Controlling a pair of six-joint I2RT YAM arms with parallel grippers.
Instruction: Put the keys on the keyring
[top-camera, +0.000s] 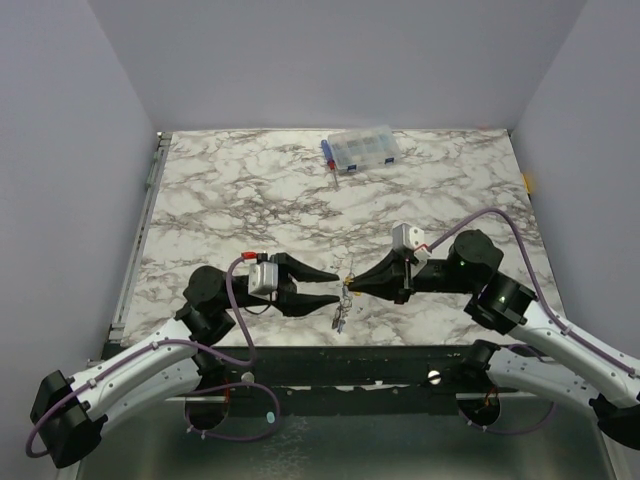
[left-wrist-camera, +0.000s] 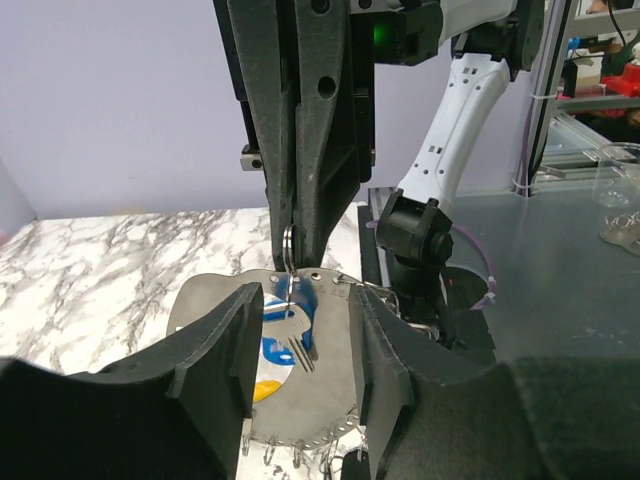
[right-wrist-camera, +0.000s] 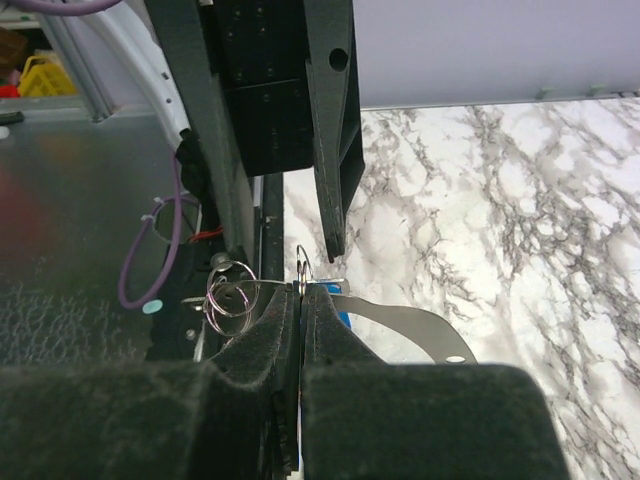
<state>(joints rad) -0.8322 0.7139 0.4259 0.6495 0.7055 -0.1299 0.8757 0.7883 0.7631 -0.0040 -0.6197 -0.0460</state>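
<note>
Bare black fingers (left-wrist-camera: 205, 385) of the left gripper (left-wrist-camera: 305, 300) stand apart, holding nothing, one on each side of a hanging key (left-wrist-camera: 298, 345) without touching it. Facing it, the right gripper (right-wrist-camera: 300, 295) is fully closed, its tips pinching a small wire loop at the upper edge of the keyring (left-wrist-camera: 325, 405); the key dangles from that loop.

The keyring reads as a thin silver-grey metal piece with small holes around its rim and split rings (right-wrist-camera: 228, 295) at some of them. A blue and yellow patch (left-wrist-camera: 270, 352) shows beside the key, and it looks to be a tag, not a reflection. The whole bunch hangs between the two grippers, over the near edge of the marble table (top-camera: 250, 190).

Judged step: one key appears to be seated, while the right arm steadies the ring. The next move probably calls for the left gripper to close on the key, so that nothing swings. No loose keys can be made out. A clear compartment box (top-camera: 360, 150) sits well apart at the far edge.
</note>
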